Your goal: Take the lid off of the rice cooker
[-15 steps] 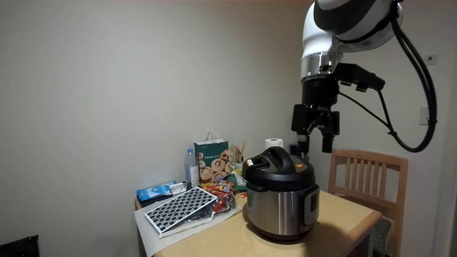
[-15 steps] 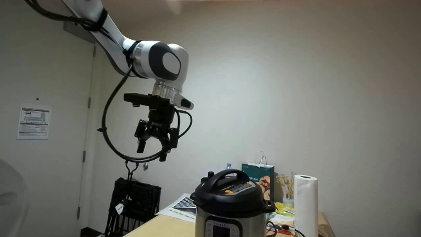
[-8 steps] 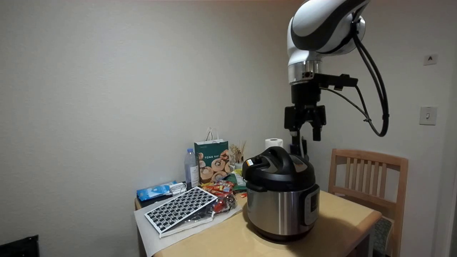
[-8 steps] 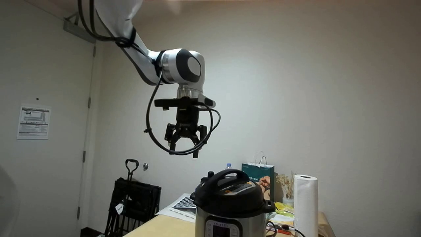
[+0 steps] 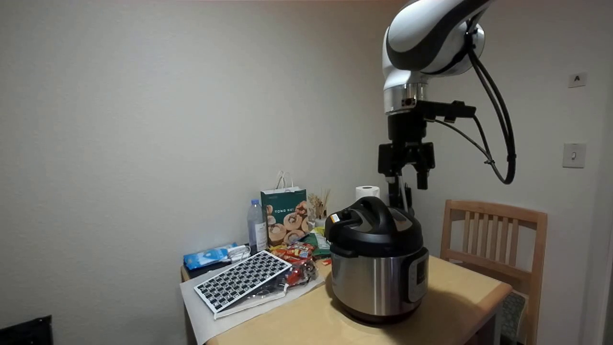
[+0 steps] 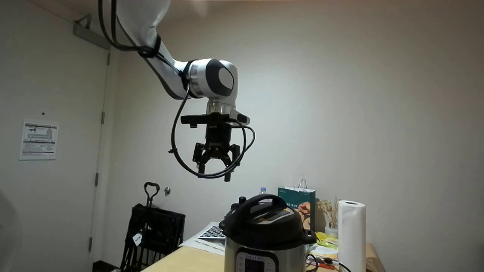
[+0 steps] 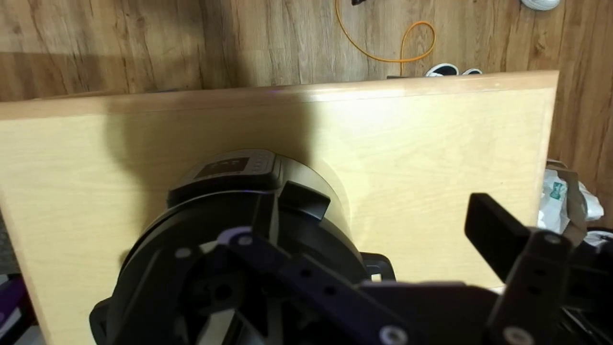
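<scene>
The rice cooker (image 5: pixel 373 282) is a steel pot standing on the table; it also shows in an exterior view (image 6: pixel 281 260) and in the wrist view (image 7: pixel 309 176). Its black domed lid (image 5: pixel 371 239), with an arched handle (image 5: pixel 380 215), sits on top of it; the lid also shows in an exterior view (image 6: pixel 264 228). My gripper (image 5: pixel 408 189) is open and empty. In an exterior view the gripper (image 6: pixel 214 175) is above and left of the lid, apart from it. In the wrist view one finger and its linkage hide much of the lid (image 7: pixel 311 239); the handle is mostly hidden.
A checkered board (image 5: pixel 243 280), snack packets (image 5: pixel 299 258), a bottle (image 5: pixel 257 227) and a green paper bag (image 5: pixel 285 215) stand beside the cooker. A paper towel roll (image 6: pixel 351 234) is behind it. A wooden chair (image 5: pixel 495 239) is at the table's (image 5: pixel 459 287) side.
The arm and open gripper have moved left in an exterior view and right in an exterior view, toward the cooker, with the gripper becoming more upright. The cooker and lid have not moved.
</scene>
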Robot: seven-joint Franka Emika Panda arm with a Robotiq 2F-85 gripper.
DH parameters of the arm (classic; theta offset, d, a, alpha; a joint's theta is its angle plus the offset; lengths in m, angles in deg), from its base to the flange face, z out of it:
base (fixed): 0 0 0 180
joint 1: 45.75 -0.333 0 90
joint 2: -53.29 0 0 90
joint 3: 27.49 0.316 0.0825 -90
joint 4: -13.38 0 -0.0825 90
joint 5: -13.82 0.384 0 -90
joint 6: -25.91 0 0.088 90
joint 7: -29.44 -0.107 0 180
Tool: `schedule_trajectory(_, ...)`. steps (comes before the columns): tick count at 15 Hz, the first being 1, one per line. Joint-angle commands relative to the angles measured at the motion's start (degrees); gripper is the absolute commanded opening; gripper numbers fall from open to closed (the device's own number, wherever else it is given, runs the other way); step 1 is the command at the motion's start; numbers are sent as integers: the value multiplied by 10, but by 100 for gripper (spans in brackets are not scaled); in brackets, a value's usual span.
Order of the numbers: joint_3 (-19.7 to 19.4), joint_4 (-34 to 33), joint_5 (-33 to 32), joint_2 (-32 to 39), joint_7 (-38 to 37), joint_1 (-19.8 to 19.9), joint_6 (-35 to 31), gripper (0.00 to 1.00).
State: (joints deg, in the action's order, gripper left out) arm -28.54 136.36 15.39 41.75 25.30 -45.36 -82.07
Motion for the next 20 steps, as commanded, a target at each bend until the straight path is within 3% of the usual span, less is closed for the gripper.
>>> schedule_trajectory(1, -9, -62, -1, 64, -45, 18, -9, 100)
schedule_trajectory(8, -33, -215, -5, 197, -80, 31, 9, 100)
schedule_trajectory(9, -32, -171, 0, 160, -63, 29, -6, 100)
schedule_trajectory(15, -32, -183, 0, 173, -64, 28, -6, 100)
schedule_trajectory(20, -37, -242, 0, 228, -63, 32, 2, 100)
